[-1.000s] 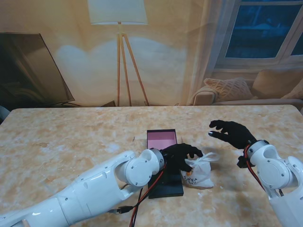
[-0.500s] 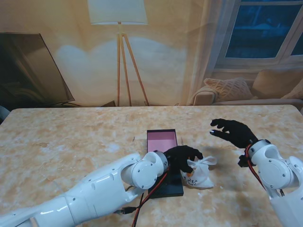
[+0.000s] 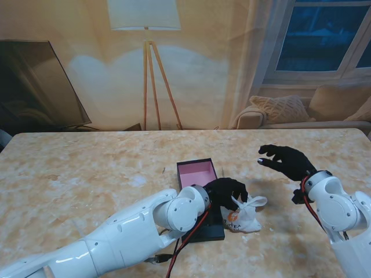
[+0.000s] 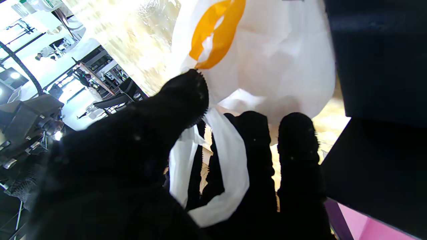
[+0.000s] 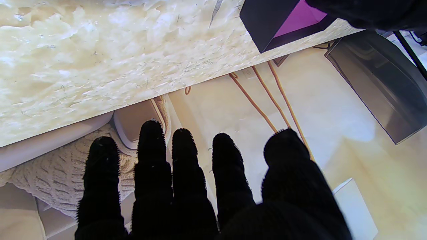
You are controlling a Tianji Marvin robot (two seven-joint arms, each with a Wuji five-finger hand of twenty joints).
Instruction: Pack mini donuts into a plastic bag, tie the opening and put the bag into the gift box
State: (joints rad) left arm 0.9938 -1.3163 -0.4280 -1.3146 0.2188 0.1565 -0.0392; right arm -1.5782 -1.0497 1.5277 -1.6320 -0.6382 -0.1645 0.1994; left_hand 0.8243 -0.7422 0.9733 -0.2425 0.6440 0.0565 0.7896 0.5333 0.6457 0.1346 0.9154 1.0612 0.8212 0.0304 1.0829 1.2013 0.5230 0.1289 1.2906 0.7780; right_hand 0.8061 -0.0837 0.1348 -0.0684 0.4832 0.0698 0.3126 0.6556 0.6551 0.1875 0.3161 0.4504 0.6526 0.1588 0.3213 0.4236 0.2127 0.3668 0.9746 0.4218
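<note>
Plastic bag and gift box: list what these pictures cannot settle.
- Donuts: none visible; the white plastic bag is opaque in the stand and left wrist views.
- Gift box: the left arm hides its near half.
- Right hand: open, holding nothing.

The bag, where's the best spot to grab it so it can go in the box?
Probably the knotted top of the bag, from above. The tails stick up loose and the body is soft. The left hand is already closed on those tails; the box sits open just to the left.
</note>
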